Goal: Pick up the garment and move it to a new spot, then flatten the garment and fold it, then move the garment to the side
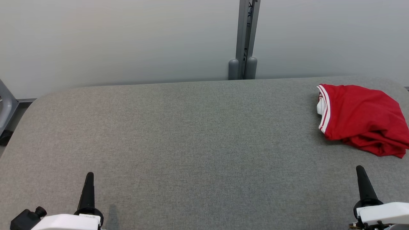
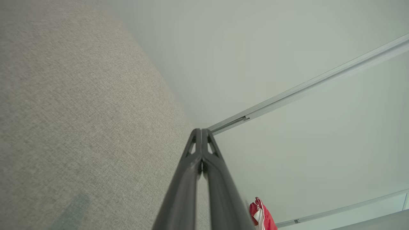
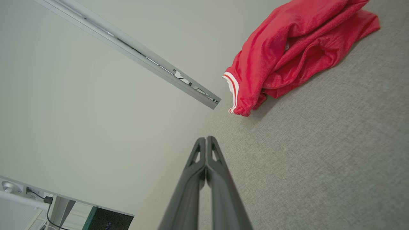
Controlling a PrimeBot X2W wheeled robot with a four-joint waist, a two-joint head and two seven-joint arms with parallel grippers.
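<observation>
A red garment point(image 1: 361, 116) with white-and-red striped trim lies crumpled at the far right of the grey fabric table point(image 1: 191, 134). It also appears in the right wrist view as the garment point(image 3: 294, 54) and, small, in the left wrist view as the garment point(image 2: 263, 217). My left gripper point(image 1: 89, 175) rests at the lower left, shut and empty, far from the garment. My right gripper point(image 1: 360, 168) rests at the lower right, shut and empty, a short way in front of the garment. The left gripper point(image 2: 201, 131) and right gripper point(image 3: 206, 138) both show fingertips pressed together.
A grey post point(image 1: 245, 38) stands against the pale wall behind the table's far edge. A grey frame piece point(image 1: 6, 108) sits off the table's left side. The table's corners are rounded.
</observation>
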